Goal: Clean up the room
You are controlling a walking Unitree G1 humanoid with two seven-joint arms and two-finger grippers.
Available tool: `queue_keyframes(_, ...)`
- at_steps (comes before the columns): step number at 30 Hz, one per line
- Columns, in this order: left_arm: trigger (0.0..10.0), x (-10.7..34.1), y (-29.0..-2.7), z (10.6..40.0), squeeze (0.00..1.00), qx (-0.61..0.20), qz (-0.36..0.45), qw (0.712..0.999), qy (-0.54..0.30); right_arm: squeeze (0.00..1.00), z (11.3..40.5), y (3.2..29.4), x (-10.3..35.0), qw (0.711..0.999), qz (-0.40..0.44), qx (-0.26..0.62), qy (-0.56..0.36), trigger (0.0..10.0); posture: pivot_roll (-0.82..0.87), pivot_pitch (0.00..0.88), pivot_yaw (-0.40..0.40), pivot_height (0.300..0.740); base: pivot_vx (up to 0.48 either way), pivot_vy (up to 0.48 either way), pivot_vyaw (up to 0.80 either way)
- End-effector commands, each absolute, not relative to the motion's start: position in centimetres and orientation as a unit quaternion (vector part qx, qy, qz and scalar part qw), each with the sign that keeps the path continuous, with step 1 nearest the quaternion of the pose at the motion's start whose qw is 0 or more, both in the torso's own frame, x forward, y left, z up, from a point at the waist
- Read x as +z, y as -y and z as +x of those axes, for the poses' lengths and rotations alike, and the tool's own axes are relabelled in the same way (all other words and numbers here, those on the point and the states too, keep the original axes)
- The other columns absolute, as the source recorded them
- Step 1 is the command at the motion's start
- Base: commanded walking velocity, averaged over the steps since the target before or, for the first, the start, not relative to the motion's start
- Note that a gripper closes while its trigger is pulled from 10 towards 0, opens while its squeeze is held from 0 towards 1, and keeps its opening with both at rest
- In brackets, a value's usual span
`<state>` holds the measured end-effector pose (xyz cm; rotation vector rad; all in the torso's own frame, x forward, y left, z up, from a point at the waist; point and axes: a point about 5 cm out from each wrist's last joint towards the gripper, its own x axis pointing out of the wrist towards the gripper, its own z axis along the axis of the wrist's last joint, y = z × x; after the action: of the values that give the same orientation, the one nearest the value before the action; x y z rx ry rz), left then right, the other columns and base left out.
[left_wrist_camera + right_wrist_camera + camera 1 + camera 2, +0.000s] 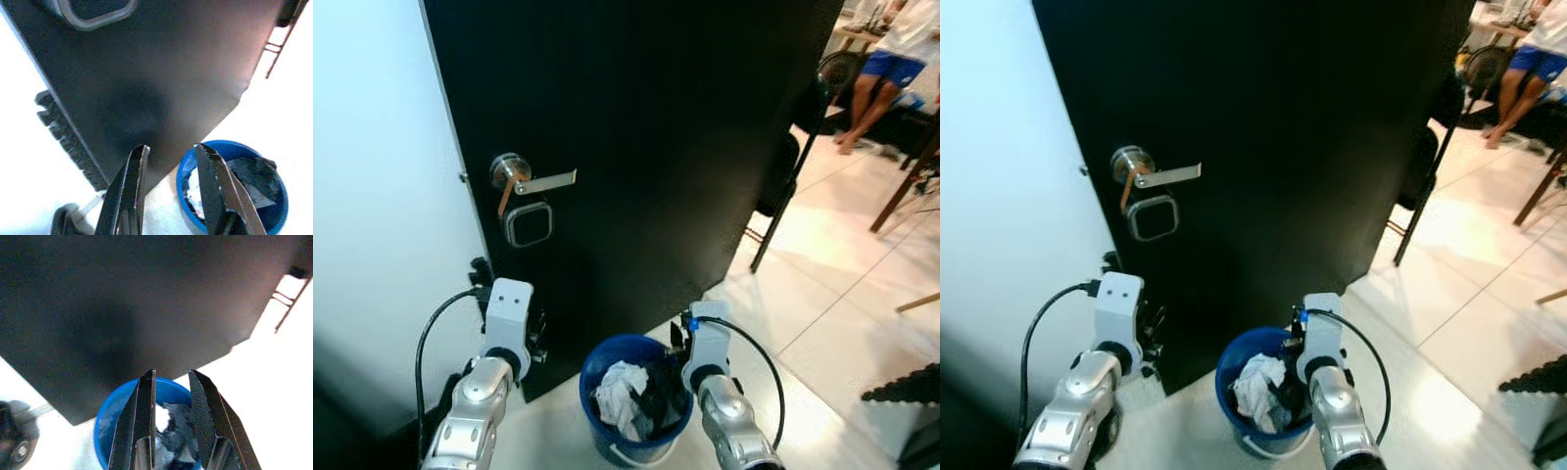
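From the head camera, a black door stood right in front of the robot, with a silver lever handle and a lock plate just below it. A blue bucket sat on the pale tiled floor at the foot of the door, holding crumpled white paper and dark scraps. The left arm was raised beside the door's lower edge; the right arm reached over the bucket's right rim. A dark chair stood past the door's edge, and a person in blue shorts stood well off at the upper right.

In the left wrist view, the left gripper hung with its two fingers spread apart and nothing between them, pointing at the door's bottom edge, the bucket just beside it.

In the right wrist view, the right gripper also had its fingers parted and empty, hovering over the bucket's far right rim.
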<state>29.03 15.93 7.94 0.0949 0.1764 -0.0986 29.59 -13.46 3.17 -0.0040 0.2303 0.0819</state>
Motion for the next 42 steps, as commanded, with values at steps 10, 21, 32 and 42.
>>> queue_keyframes(10,10.0,7.84,-15.95,28.99,0.00,-0.051,0.048,0.993,-0.095,0.00,29.56,13.54,3.15,0.992,-0.002,0.038,-0.117,10.0,0.11,0.010,-0.065,0.740,-0.240,0.000,0.00)
queue_keyframes(21,10.0,7.92,-15.91,29.09,0.00,-0.054,0.050,0.993,-0.095,0.00,29.53,13.49,3.09,0.992,-0.001,0.036,-0.118,10.0,0.11,0.009,-0.061,0.740,0.000,0.000,0.00)
queue_keyframes(32,10.0,7.88,-15.82,29.21,0.00,-0.057,0.054,0.992,-0.101,0.00,29.51,13.76,3.04,0.992,-0.001,0.031,-0.119,10.0,0.11,0.009,-0.053,0.740,0.000,0.000,0.00)
queue_keyframes(42,10.0,7.74,-15.56,29.36,0.00,-0.059,0.061,0.991,-0.105,0.00,29.35,14.09,2.66,0.991,-0.005,0.022,-0.134,10.0,0.10,0.005,-0.052,0.740,0.000,0.000,-0.14)
